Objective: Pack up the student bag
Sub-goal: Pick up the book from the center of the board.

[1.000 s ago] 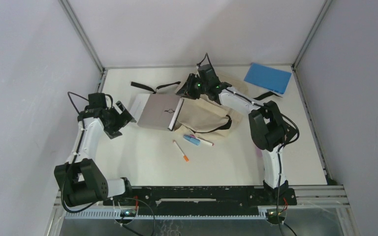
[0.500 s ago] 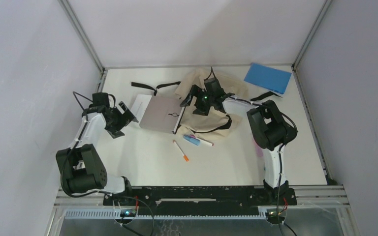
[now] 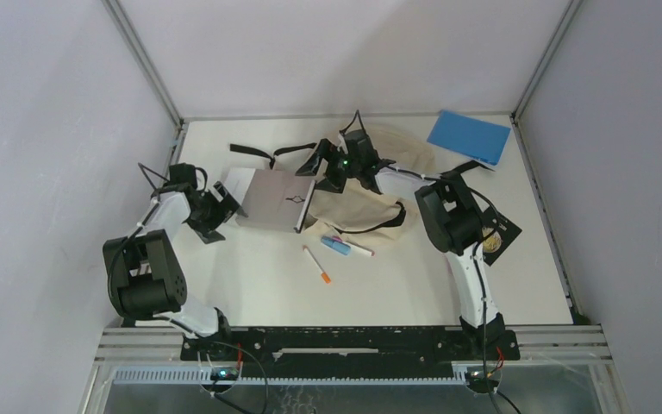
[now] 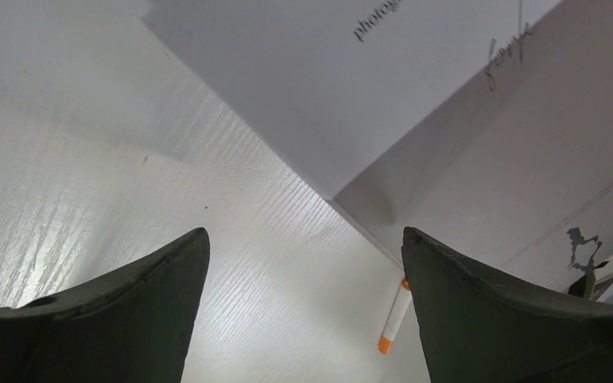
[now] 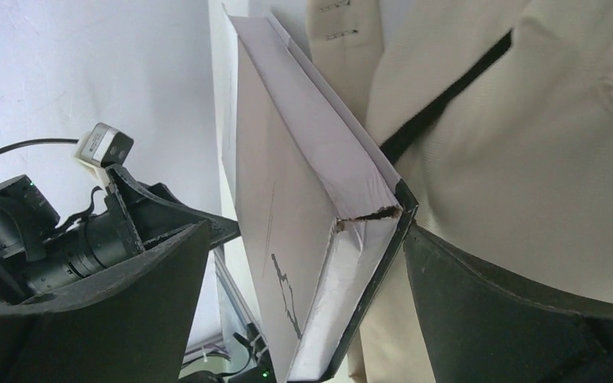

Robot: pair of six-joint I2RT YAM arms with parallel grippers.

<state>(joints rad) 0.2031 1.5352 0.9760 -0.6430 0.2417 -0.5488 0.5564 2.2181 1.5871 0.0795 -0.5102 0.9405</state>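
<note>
The student bag (image 3: 369, 200) lies in the upper middle of the top view. It is a big, soft, cream cloth thing, floppy and full of folds, with black trim (image 5: 447, 96). A flat grey book (image 3: 274, 197) lies just left of it. The book is hard and smooth, with white page edges. Its long way looks to run left to right in the top view, and its right end is at the bag's mouth. In the right wrist view the black edge at that corner is the book's own, so I think the book is not in the bag yet.

My left gripper (image 3: 224, 201) is just beside the book's left end, the end away from the bag. Its fingers are spread wide and hold nothing. My right gripper (image 3: 324, 170) is by the book's right end, at the mouth. Its fingers are spread wide too, with the book's edge between them but not pinched.

So the bag lies to the right of my left gripper, with the book in between. I think the left arm should push the book along its long way into the bag. The cloth may bunch up.

An orange-tipped pen (image 3: 317, 266) lies lower down on the white table (image 3: 250, 293).
</note>
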